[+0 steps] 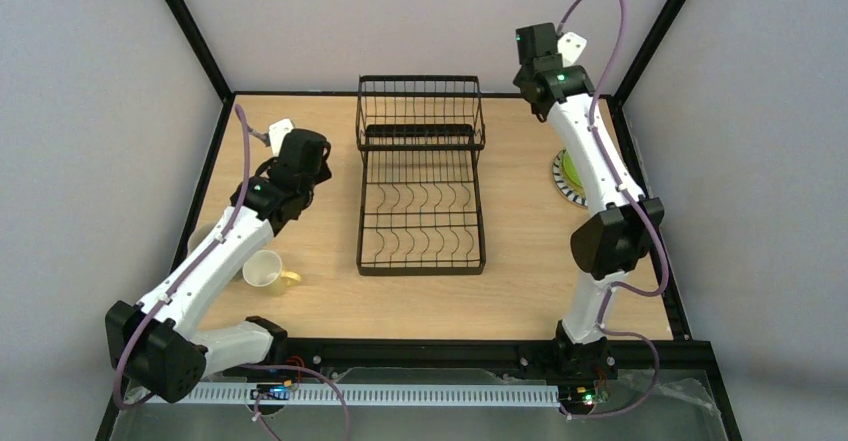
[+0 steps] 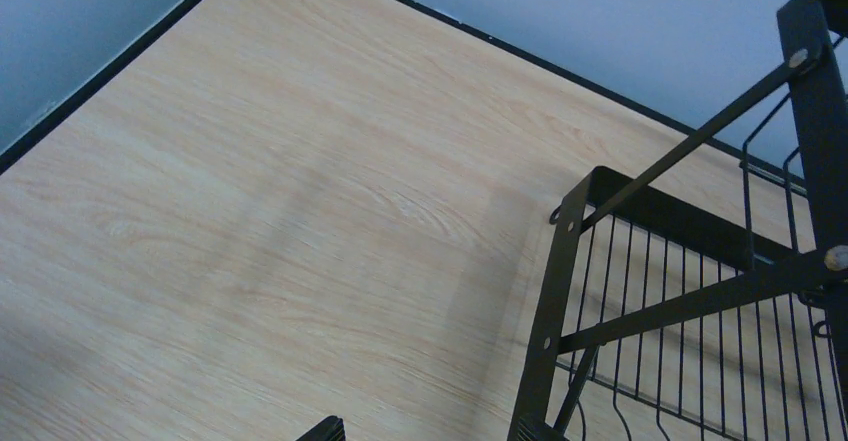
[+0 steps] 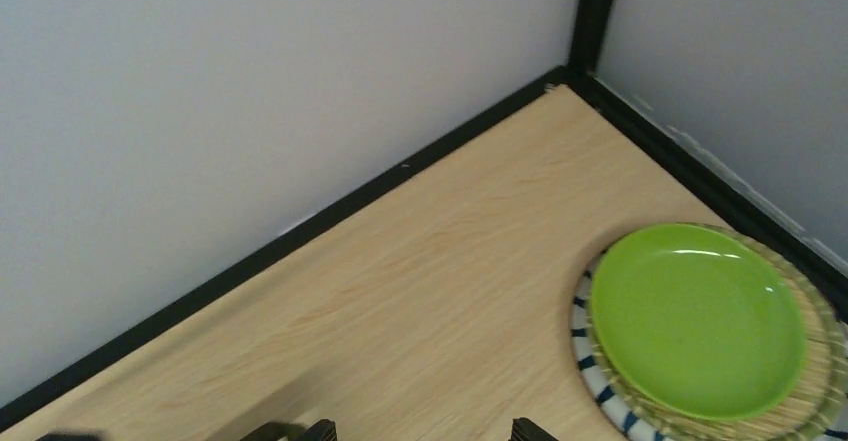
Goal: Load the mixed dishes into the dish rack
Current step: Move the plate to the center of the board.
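Left gripper point(image 2: 428, 433): jaws wide apart with nothing between them. Its camera looks over bare light-wood tabletop point(image 2: 250, 211) to the left of the rack.
Right gripper point(image 3: 427, 433): jaws wide apart and empty, hanging high over the far right corner.
Black wire dish rack point(image 1: 421, 211): stands mid-table between the arms, with the curved plate dividers nearer and the raised basket section at the far end. No dish is in it.
Round lime green plate point(image 3: 697, 316): lies on top of a stack near the right edge of the table.
Round tan plate point(image 3: 812, 386): directly under the green one.
White plate with blue-striped rim point(image 3: 585, 356): at the bottom of the stack, only its rim showing.
Pale yellow mug point(image 1: 263, 269): on the table just beside the left forearm, well left of the rack, handle towards the rack.
Other mugs: not clearly in view.
Step in hand: I judge loading has not begun; this looks like the approach to a first pick.
Next move: probably the right arm comes down on the green plate's rim, pinches the edge, lifts the plate clear of the stack and stands it in a divider slot. The left arm would need to draw back to reach the mug.
Writing: no brand, label or lettering can be read.
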`<state>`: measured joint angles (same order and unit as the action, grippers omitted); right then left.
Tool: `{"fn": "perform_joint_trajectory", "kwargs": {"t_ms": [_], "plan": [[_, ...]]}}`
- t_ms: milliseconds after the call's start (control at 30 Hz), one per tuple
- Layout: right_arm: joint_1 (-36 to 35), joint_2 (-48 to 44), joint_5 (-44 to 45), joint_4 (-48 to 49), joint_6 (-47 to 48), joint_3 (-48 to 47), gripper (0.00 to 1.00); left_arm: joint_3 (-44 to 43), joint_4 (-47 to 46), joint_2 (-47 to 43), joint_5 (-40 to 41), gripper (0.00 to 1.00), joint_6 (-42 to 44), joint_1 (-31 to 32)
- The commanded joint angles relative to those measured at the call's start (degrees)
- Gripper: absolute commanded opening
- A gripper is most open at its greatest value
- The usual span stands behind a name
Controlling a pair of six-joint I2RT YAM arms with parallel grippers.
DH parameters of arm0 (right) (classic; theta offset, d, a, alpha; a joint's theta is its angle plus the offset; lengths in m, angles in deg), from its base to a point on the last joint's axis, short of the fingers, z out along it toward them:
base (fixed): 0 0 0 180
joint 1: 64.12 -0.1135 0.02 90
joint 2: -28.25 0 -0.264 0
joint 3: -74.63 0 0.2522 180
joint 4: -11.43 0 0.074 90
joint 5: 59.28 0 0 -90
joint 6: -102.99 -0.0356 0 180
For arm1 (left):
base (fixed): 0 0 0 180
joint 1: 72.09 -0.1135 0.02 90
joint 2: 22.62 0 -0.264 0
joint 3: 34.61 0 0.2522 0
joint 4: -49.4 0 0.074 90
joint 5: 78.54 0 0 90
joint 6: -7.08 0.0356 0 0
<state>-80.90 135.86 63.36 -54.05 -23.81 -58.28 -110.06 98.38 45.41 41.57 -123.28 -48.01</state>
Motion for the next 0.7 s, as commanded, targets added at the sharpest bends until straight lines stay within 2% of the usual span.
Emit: {"fn": "perform_joint_trajectory", "kwargs": {"t_ms": [0, 300, 533, 667], "plan": [[4.3, -1.5, 2.3, 2.5, -2.0, 4.4, 1.0, 0.7, -2.8, -0.1, -1.0, 0.99, 5.9, -0.4], [9.9, -1.8, 3.6, 7.7, 0.0, 15.6, 1.0, 8.9, -9.8, -3.4, -10.5, 0.99, 8.8, -0.3], [19.3, -3.0, -8.6, 11.8, -3.4, 22.4, 1.0, 7.4, -7.3, 0.5, -15.5, 0.99, 8.4, -0.5], [21.8, -2.4, -12.5, 12.6, -6.2, 25.3, 1.0, 8.7, -8.2, -0.6, -16.4, 0.99, 7.6, -0.5]]}}
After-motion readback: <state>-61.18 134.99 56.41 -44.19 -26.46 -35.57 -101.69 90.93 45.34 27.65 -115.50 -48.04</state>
